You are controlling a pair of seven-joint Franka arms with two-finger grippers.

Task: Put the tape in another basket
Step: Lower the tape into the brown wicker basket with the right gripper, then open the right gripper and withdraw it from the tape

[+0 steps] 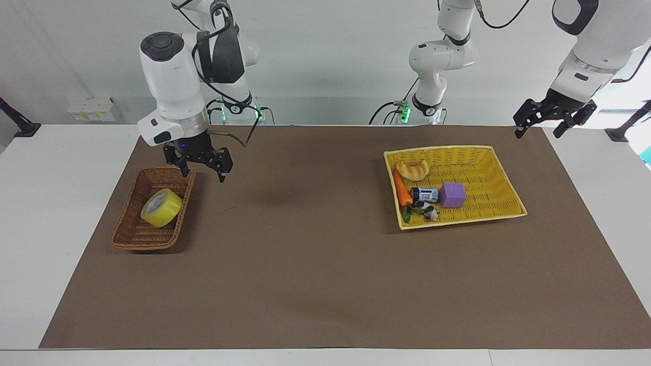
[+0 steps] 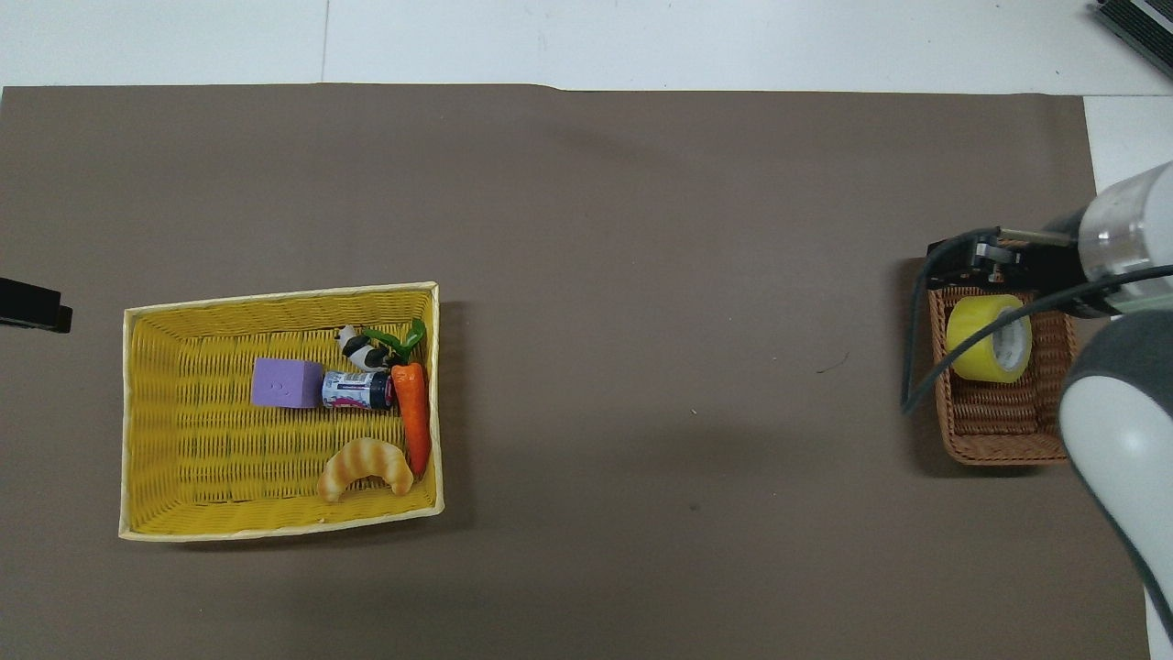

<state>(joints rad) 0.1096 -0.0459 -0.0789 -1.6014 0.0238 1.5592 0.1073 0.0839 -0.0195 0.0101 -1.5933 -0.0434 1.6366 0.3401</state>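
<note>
From overhead my right arm (image 2: pixel 1113 440) hides part of the basket (image 2: pixel 985 431) and runs off the frame's edge. My left gripper (image 2: pixel 32 305) shows only as a dark tip there. The small bottle's (image 1: pixel 424 194) label is too small to read.
</note>
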